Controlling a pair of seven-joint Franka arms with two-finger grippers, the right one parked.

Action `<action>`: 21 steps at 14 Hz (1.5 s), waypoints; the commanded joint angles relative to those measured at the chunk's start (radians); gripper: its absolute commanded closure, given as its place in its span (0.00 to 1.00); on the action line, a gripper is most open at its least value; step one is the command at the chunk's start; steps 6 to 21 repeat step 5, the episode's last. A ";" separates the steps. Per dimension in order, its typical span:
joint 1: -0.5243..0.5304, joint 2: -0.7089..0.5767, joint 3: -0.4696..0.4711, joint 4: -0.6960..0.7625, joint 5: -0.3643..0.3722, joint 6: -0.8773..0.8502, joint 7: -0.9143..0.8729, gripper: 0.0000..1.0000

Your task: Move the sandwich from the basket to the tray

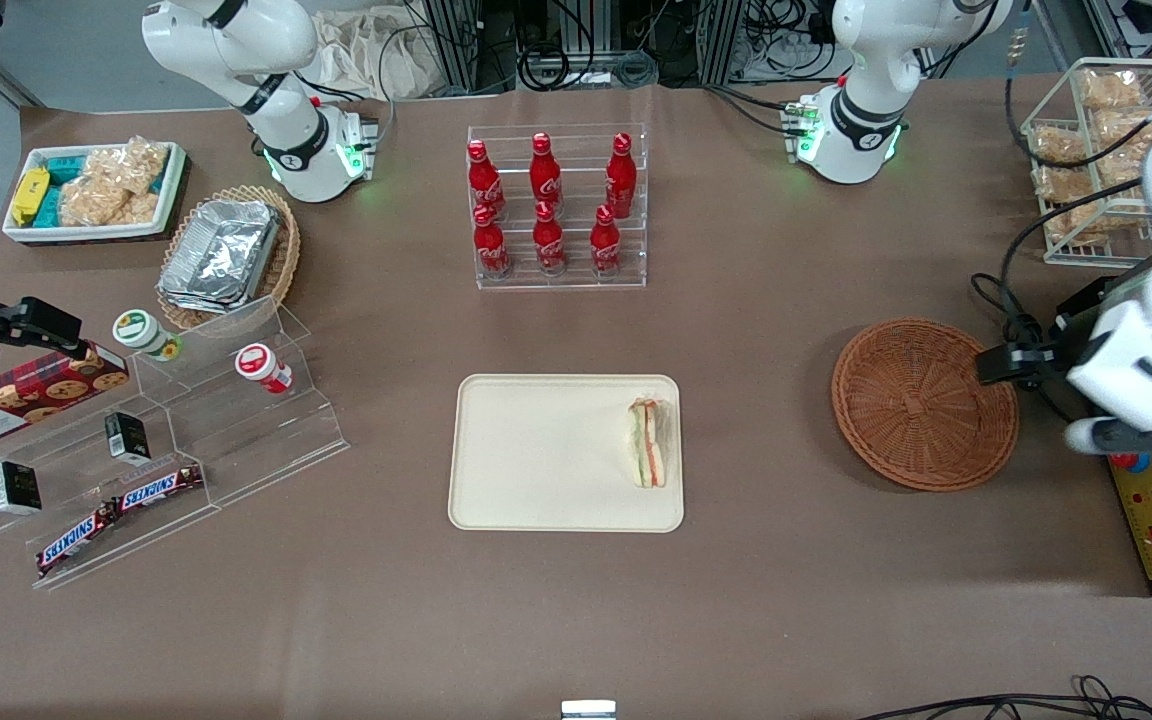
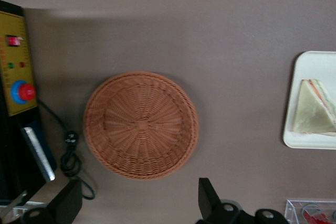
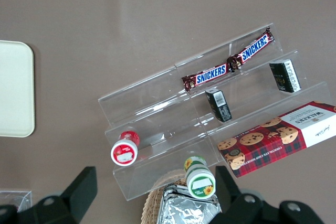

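Sandwich (image 1: 649, 443) lies on tray (image 1: 536, 455), frame centre. Basket (image 1: 924, 403) empty, right of frame. Claw (image 2: 139, 203) above basket, fingers spread, holding nothing. Snickers bars (image 1: 116, 510) lower left; Walkers box (image 1: 26, 395) above them.

Basket (image 2: 140, 125): woven wicker, rough. Tray (image 1: 536, 455): smooth matt – probably plastic. Sandwich (image 1: 649, 443): clear glossy wrap. Gripper (image 2: 137, 203) fingers: black matt, spread.

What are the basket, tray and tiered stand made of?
Basket: woven wicker, reddish-brown, matte; radial weave shows. Tray: likely plastic, cream, smooth matte with a low moulded rim. Stand: clear, probably acrylic; glossy edges, table visible through it. The open pincer hovers above the table beside the basket.
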 commanded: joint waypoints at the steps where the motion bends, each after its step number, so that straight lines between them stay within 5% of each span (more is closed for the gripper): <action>1: -0.004 -0.032 0.016 -0.042 -0.008 0.010 0.010 0.01; 21: -0.004 -0.032 0.013 -0.045 -0.022 0.001 0.006 0.01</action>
